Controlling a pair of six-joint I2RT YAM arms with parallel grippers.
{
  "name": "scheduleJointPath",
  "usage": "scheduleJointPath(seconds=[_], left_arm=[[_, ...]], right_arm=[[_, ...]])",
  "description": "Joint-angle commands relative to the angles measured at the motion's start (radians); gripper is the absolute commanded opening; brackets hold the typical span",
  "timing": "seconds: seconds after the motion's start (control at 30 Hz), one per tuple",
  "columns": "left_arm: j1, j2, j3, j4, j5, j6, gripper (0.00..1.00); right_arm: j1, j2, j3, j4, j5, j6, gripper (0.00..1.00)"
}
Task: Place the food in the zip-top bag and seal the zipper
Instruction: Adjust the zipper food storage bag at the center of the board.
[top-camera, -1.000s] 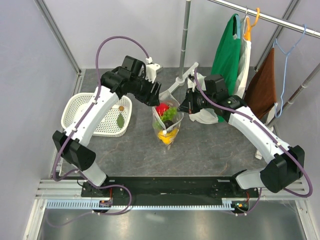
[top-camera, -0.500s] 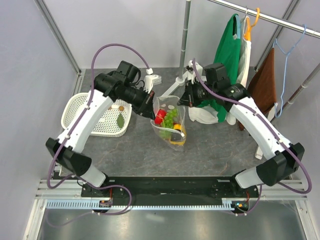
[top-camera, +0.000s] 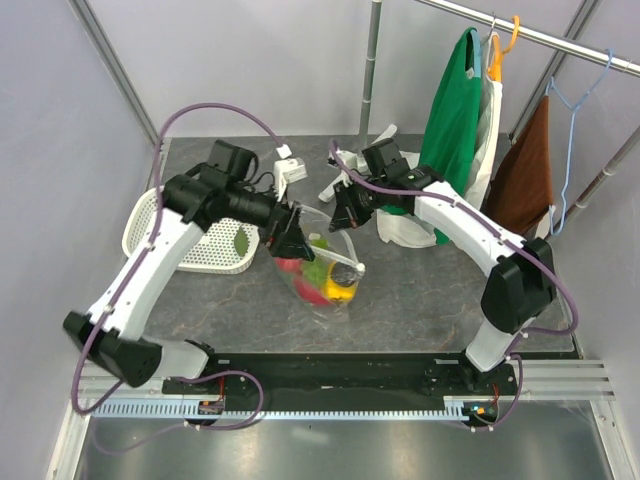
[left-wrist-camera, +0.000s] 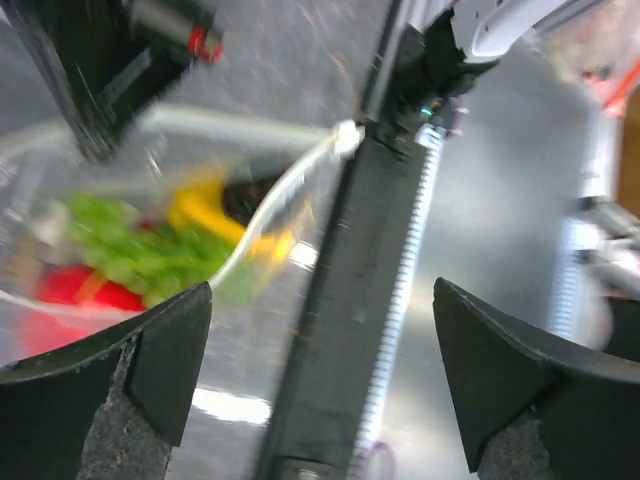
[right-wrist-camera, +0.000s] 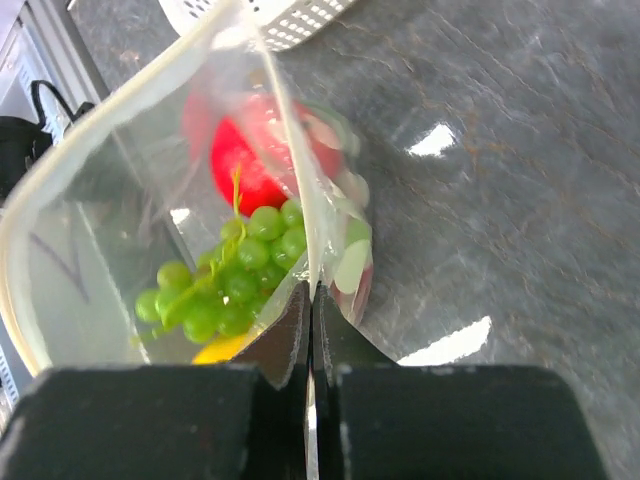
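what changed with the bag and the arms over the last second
The left gripper rose a little and the right gripper drifted left, and the bag shifted left with it, toward the basket, now tilted with its mouth wider. The right one is pinched on the bag's rim; the left one is open near it. The food stayed inside the bag; the basket and the hanging clothes did not move.

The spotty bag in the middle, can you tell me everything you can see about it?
The bag is clear, floppy plastic with white dots. Its mouth is open, ringed by a pale zipper strip that carries a small white slider. Inside sit a red fruit, green grapes and a yellow piece. The right pincer is shut on its rim. The left pincer is open and holds nothing. The bag slants over the grey table; whether its bottom rests there is unclear.
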Motion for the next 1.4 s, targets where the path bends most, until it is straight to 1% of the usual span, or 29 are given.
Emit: scheduleJointPath(seconds=[0.0,0.03,0.1,0.13,0.2,0.23,0.3,0.33,0.43,0.5,0.57,0.67,0.7,0.73,0.83,0.9,0.97,1.0,1.03,1.07,1.1,1.13,1.17,1.2,1.23,1.27,1.3,1.33,1.37], left_arm=[[0.007,-0.17,-0.011,0.088,0.012,0.342,0.98],[-0.004,-0.198,-0.023,0.086,-0.001,0.418,0.98],[-0.042,-0.206,-0.052,0.088,-0.067,0.472,0.97],[-0.048,-0.207,-0.066,0.095,-0.079,0.532,0.94],[-0.054,-0.218,-0.085,0.101,-0.077,0.604,0.91],[-0.059,-0.226,-0.115,0.121,-0.07,0.687,0.9],[-0.076,-0.259,-0.158,0.158,-0.066,0.794,0.88],[-0.084,-0.266,-0.199,0.181,-0.072,0.812,0.86],[-0.116,-0.246,-0.227,0.213,-0.119,0.838,0.82],[-0.136,-0.218,-0.235,0.212,-0.148,0.829,0.81],[-0.146,-0.218,-0.261,0.215,-0.149,0.83,0.82],[-0.192,-0.25,-0.329,0.279,-0.171,0.835,0.81],[-0.208,-0.252,-0.341,0.305,-0.208,0.836,0.79],[-0.22,-0.252,-0.361,0.318,-0.23,0.829,0.74],[-0.242,-0.232,-0.369,0.319,-0.262,0.807,0.66],[-0.246,-0.22,-0.367,0.319,-0.271,0.793,0.51],[-0.248,-0.212,-0.365,0.319,-0.279,0.783,0.33],[-0.248,-0.212,-0.362,0.321,-0.282,0.773,0.15],[-0.246,-0.212,-0.358,0.321,-0.282,0.758,0.08],[-0.246,-0.213,-0.356,0.321,-0.281,0.737,0.02],[-0.246,-0.215,-0.355,0.322,-0.279,0.726,0.02],[-0.246,-0.217,-0.353,0.325,-0.28,0.711,0.02],[-0.246,-0.213,-0.352,0.33,-0.28,0.672,0.02],[-0.246,-0.215,-0.355,0.345,-0.282,0.64,0.02],[-0.245,-0.218,-0.359,0.38,-0.29,0.606,0.02],[-0.245,-0.226,-0.365,0.397,-0.29,0.55,0.02],[-0.245,-0.233,-0.385,0.419,-0.29,0.525,0.02],[-0.245,-0.239,-0.399,0.484,-0.314,0.493,0.02],[-0.245,-0.256,-0.414,0.515,-0.335,0.42,0.02]], right_arm=[[0.02,0.021,0.1,0.055,-0.067,-0.045,0.0],[0.025,0.025,0.106,0.061,-0.087,-0.045,0.0],[0.041,0.028,0.118,0.081,-0.106,-0.016,0.0],[0.046,0.03,0.126,0.09,-0.113,-0.003,0.0],[0.069,0.041,0.138,0.116,-0.126,0.023,0.0],[0.077,0.047,0.147,0.122,-0.127,0.029,0.0],[0.089,0.065,0.158,0.124,-0.13,0.036,0.0],[0.094,0.071,0.169,0.125,-0.129,0.04,0.0],[0.103,0.09,0.192,0.127,-0.132,0.056,0.0],[0.112,0.096,0.201,0.134,-0.127,0.063,0.0],[0.115,0.1,0.212,0.137,-0.127,0.07,0.0],[0.13,0.11,0.221,0.142,-0.124,0.076,0.0],[0.135,0.116,0.223,0.145,-0.124,0.076,0.0],[0.138,0.117,0.227,0.145,-0.126,0.079,0.0],[0.146,0.125,0.241,0.151,-0.121,0.086,0.0],[0.158,0.134,0.256,0.153,-0.117,0.089,0.0],[0.161,0.142,0.259,0.153,-0.118,0.086,0.0],[0.163,0.14,0.258,0.151,-0.118,0.084,0.0],[0.161,0.139,0.256,0.151,-0.112,0.08,0.0],[0.161,0.13,0.255,0.145,-0.103,0.07,0.02],[0.161,0.124,0.249,0.145,-0.094,0.06,0.07],[0.157,0.114,0.247,0.147,-0.083,0.063,0.15],[0.152,0.102,0.247,0.147,-0.075,0.069,0.35],[0.144,0.094,0.249,0.145,-0.072,0.073,0.46],[0.132,0.082,0.247,0.145,-0.057,0.073,0.53],[0.126,0.052,0.243,0.148,-0.029,0.066,0.65],[0.117,0.033,0.229,0.148,-0.008,0.055,0.71],[0.1,0.015,0.221,0.151,0.004,0.04,0.75],[0.089,-0.023,0.214,0.15,0.015,0.032,0.81]])
